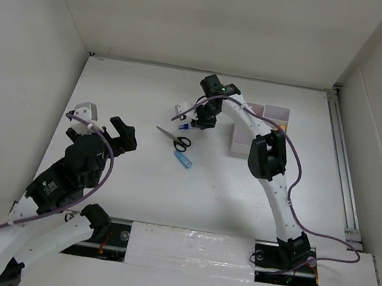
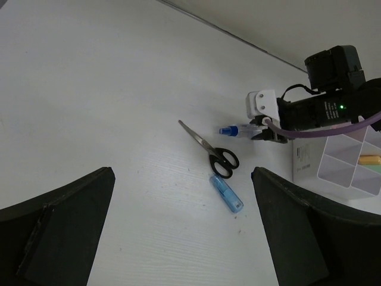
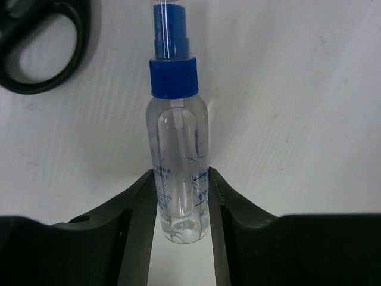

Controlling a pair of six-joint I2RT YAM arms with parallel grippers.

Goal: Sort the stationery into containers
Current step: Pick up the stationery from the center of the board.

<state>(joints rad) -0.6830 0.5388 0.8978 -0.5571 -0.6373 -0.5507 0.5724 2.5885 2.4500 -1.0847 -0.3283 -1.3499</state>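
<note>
My right gripper [image 3: 181, 205] is shut on the lower body of a clear blue-capped bottle [image 3: 177, 149], its pads pressed on both sides. In the top view this gripper [image 1: 195, 123] is at the table's middle back with the bottle's cap [image 1: 182, 124] sticking out left. Black-handled scissors [image 1: 175, 139] and a short blue tube [image 1: 183, 159] lie just in front of it; both show in the left wrist view, scissors [image 2: 211, 150] and tube [image 2: 226, 193]. The white organiser [image 1: 276, 113] stands right of the gripper, partly hidden by the arm. My left gripper [image 1: 107, 125] is open and empty at the left.
An orange marker [image 2: 372, 159] lies in one compartment of the organiser [image 2: 333, 173]. White walls close in the table at the left, back and right. A scissor handle [image 3: 41, 47] lies in front of the bottle's cap.
</note>
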